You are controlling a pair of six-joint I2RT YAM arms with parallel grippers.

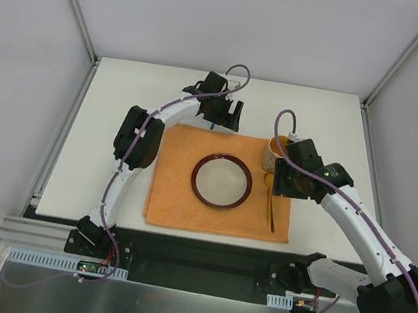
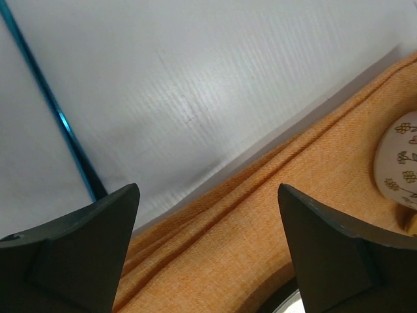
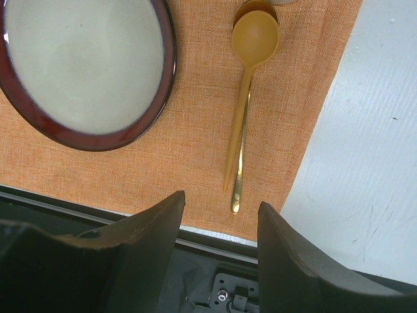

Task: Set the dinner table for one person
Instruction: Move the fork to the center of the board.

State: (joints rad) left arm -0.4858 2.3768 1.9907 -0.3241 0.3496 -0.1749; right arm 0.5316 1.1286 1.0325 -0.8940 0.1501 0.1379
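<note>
The left jaws, released and empty, are hovering at the far edge of the placemat (image 1: 175,199); the right jaws, likewise, over the spoon (image 3: 244,104) on it. The tabletop (image 1: 121,112) is lying underneath the placemat. Dipping low, the left jaws could be snagging wrinkled cloth, dragging the plate (image 1: 222,180).

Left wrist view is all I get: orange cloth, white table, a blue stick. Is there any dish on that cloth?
Observer: Yes, a red-rimmed bowl sits in the middle of the cloth.
Operator: Anything to eat with?
Observer: A golden spoon lies right of the bowl, handle toward the arms.
Operator: And the other arm?
Observer: Its tool hangs open and empty over the cloth's right side.
</note>
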